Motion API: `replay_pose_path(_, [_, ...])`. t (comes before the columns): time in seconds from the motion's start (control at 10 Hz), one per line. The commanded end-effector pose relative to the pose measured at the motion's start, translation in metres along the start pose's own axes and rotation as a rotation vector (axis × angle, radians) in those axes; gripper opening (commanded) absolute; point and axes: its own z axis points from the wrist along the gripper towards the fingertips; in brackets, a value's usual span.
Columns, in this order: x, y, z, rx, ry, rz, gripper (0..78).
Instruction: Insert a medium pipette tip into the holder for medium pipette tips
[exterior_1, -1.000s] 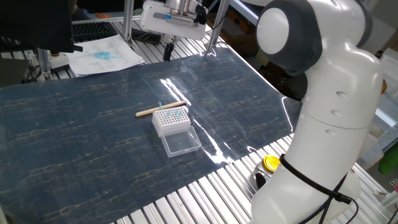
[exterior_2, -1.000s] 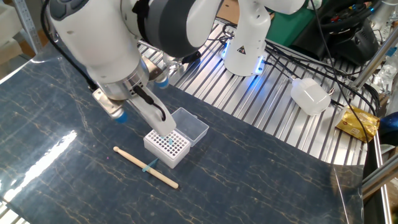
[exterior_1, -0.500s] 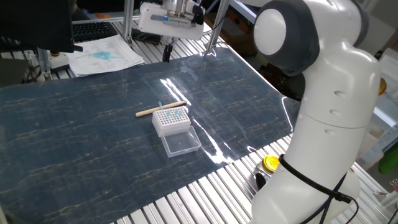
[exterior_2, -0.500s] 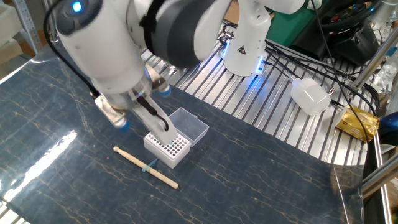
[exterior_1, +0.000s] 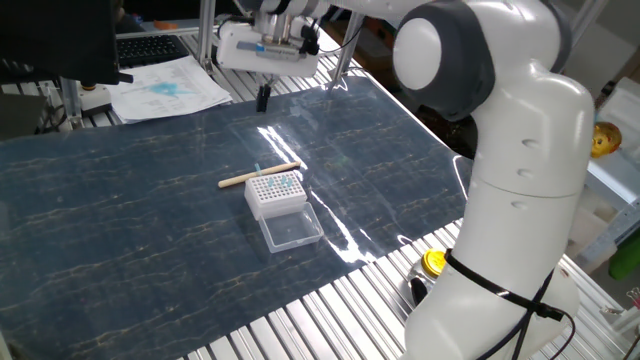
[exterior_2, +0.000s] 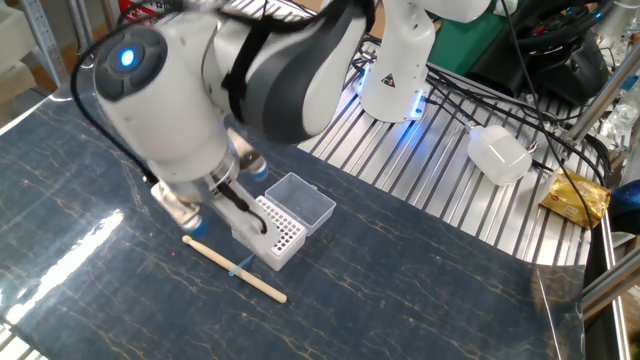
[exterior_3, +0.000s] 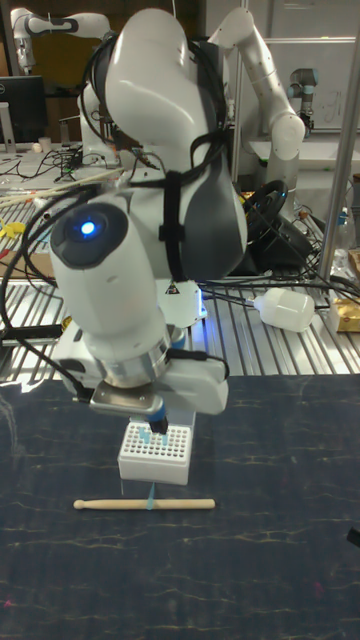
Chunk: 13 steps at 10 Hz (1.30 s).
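The holder (exterior_1: 275, 192) is a small white rack with a grid of holes and a few teal tips, and its clear lid (exterior_1: 292, 230) lies open beside it. A medium pipette tip (exterior_3: 151, 495) lies on the mat across a beige wooden stick (exterior_3: 145, 504), just in front of the holder (exterior_3: 155, 452). My gripper (exterior_1: 263, 97) hangs well above the mat. Its dark fingers are together and I see nothing between them. In the other fixed view the gripper (exterior_2: 250, 210) overlaps the left part of the holder (exterior_2: 280, 238).
The dark blue mat (exterior_1: 150, 240) covers the table. Papers (exterior_1: 165, 88) and a keyboard lie at one far corner. A yellow item (exterior_1: 436, 262) sits on the metal slats by the robot base. A white container (exterior_2: 498, 153) and cables lie on the slats beyond.
The arm has turned, and the gripper has shifted slightly left and lower in one fixed view. In the other fixed view the hand now covers more of the holder's left side.
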Motion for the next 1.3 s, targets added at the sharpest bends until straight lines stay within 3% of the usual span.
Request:
replay_pose_path(0.1, [-0.017,-0.004,0.025,0.006,-0.009,-0.021,0.0])
replay_pose_path(0.6, [-0.028,-0.008,0.056,0.005,-0.006,-0.030,0.0])
replay_pose_path(1.3, [-0.037,-0.017,0.084,-0.001,-0.004,-0.043,0.0])
